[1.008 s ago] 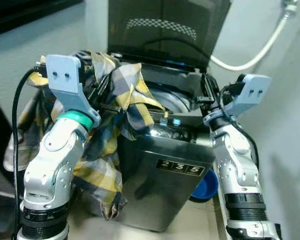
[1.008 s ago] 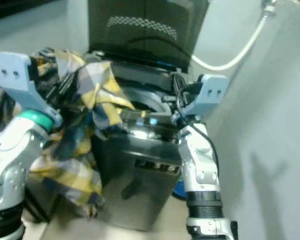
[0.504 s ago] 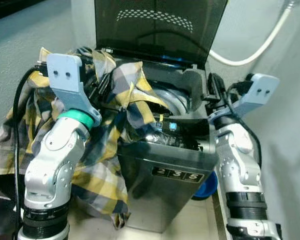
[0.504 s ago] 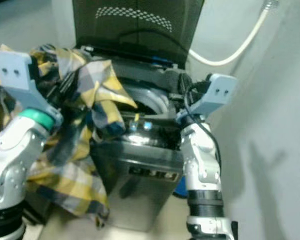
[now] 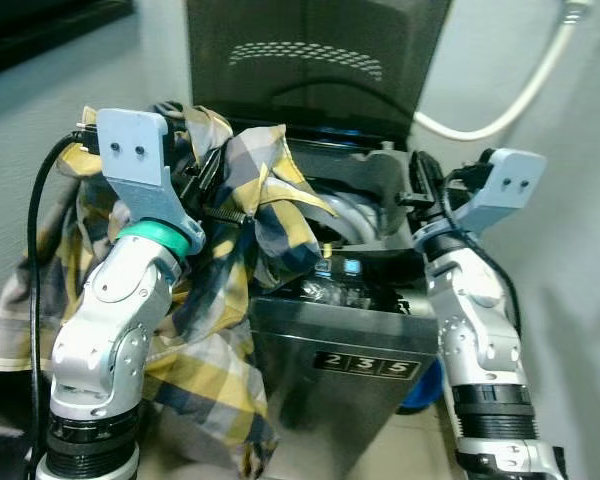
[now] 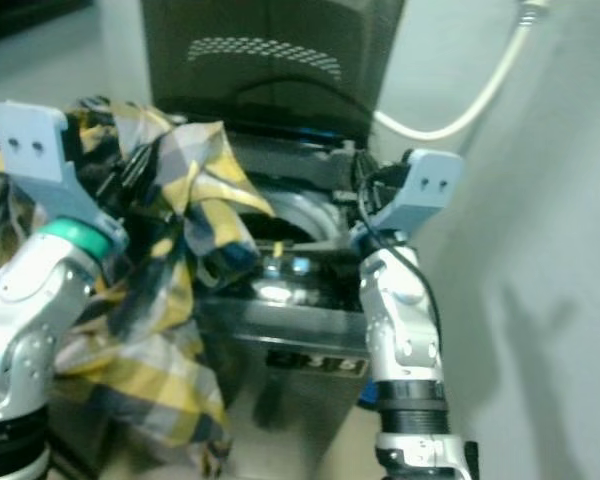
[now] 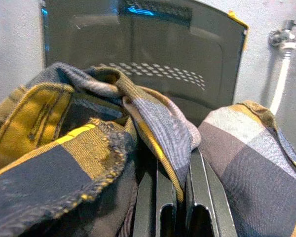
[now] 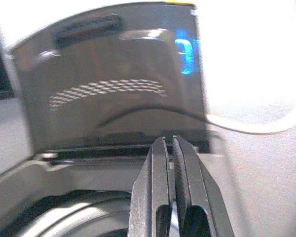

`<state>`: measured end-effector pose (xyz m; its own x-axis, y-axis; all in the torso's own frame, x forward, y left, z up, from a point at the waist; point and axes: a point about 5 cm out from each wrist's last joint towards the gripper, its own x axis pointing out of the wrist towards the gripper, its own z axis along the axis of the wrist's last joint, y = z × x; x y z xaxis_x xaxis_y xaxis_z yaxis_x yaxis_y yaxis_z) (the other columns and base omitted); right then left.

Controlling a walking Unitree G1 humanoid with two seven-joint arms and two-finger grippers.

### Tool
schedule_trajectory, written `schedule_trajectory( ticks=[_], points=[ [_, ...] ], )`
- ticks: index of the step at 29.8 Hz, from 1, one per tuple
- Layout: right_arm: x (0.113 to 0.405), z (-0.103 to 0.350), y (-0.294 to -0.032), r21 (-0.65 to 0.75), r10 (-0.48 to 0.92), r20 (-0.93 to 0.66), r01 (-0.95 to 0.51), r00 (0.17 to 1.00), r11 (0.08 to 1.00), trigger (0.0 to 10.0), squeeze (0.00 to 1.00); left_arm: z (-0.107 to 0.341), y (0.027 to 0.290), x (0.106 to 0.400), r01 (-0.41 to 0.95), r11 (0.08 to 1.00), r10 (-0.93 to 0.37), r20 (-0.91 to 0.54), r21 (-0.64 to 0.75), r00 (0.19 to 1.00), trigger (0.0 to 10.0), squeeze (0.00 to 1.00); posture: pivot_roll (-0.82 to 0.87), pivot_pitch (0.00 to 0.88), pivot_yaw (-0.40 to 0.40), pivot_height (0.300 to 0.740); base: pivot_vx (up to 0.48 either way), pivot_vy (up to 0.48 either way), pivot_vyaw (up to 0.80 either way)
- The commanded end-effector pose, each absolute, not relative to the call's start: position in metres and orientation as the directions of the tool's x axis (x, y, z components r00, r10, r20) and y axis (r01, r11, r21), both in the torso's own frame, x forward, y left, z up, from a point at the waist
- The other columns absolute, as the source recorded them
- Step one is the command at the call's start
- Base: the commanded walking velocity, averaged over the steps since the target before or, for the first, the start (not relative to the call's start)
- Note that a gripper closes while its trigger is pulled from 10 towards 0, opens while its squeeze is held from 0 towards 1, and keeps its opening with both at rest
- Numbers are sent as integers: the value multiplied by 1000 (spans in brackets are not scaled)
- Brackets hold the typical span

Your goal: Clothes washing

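Note:
A yellow, grey and dark blue plaid shirt (image 5: 230, 250) hangs bunched from my left gripper (image 5: 212, 192), which is shut on it at the left rim of a top-loading washing machine (image 5: 350, 350). In the left wrist view the cloth (image 7: 103, 148) wraps over the closed fingers (image 7: 160, 197). Most of the shirt drapes down outside the machine's left side. The dark lid (image 5: 320, 70) stands upright behind the drum opening (image 5: 355, 215). My right gripper (image 5: 420, 185) is shut and empty, raised over the right rim, pointing at the lid (image 8: 113, 94).
A white hose (image 5: 510, 100) runs along the wall at the upper right. A blue basin (image 5: 425, 385) sits on the floor to the right of the machine. A plain wall stands close on the right, and a dark shape fills the upper left.
The camera shifted, so the machine looks nearer and lower. The shirt hangs further down the machine's left side. Both grippers hold much the same places.

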<state>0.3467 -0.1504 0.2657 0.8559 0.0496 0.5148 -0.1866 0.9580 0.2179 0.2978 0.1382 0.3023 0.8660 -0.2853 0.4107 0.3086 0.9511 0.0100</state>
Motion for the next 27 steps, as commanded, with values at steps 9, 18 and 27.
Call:
schedule_trajectory(
  ticks=[9,18,27],
  points=[
    [345,266,-150,204,47,528,-181,848,962,10000,0,304,137,298,317,949,-286,420,-3,861,10000,0,71,0,-28,731,0,102,0],
    [345,267,-149,202,53,529,-187,847,961,10000,0,304,137,297,314,949,-283,422,-4,861,10000,0,71,0,-28,731,0,454,0],
    [345,265,-148,197,58,520,-185,852,963,10000,0,304,136,297,311,950,-288,423,15,859,10000,0,72,0,-27,731,0,305,-267]
  ],
)
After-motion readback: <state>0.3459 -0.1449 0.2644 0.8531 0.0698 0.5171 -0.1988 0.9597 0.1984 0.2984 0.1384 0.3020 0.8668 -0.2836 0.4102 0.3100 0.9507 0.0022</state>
